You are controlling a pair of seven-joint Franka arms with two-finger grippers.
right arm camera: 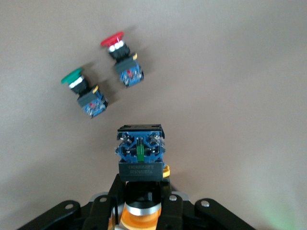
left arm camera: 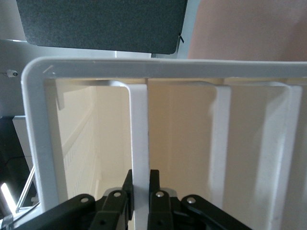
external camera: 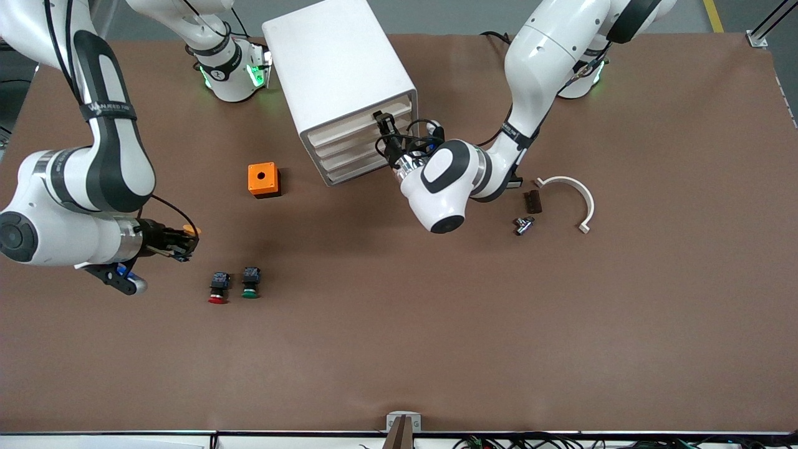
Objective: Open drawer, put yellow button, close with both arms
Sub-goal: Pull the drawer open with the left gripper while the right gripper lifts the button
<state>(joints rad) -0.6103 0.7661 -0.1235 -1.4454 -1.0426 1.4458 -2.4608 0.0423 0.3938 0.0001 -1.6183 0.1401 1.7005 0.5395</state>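
Observation:
The white cabinet [external camera: 336,62] stands at the table's back, between the two arm bases. My left gripper [external camera: 381,121] is at the front of its topmost drawer [external camera: 355,125]. In the left wrist view the gripper [left arm camera: 139,175] is shut on that drawer's white front lip [left arm camera: 139,134]. My right gripper [external camera: 186,240] is over the table toward the right arm's end, shut on the yellow button [external camera: 190,231]. In the right wrist view the gripper [right arm camera: 140,179] holds the button by its black middle, its blue base [right arm camera: 140,148] pointing outward and its yellow cap [right arm camera: 141,216] between the fingers.
A red-capped switch [external camera: 218,288] and a green-capped switch [external camera: 250,282] lie side by side beside my right gripper. An orange box [external camera: 263,179] sits beside the cabinet. A white curved piece [external camera: 586,194], a dark block [external camera: 532,201] and a metal part [external camera: 523,224] lie toward the left arm's end.

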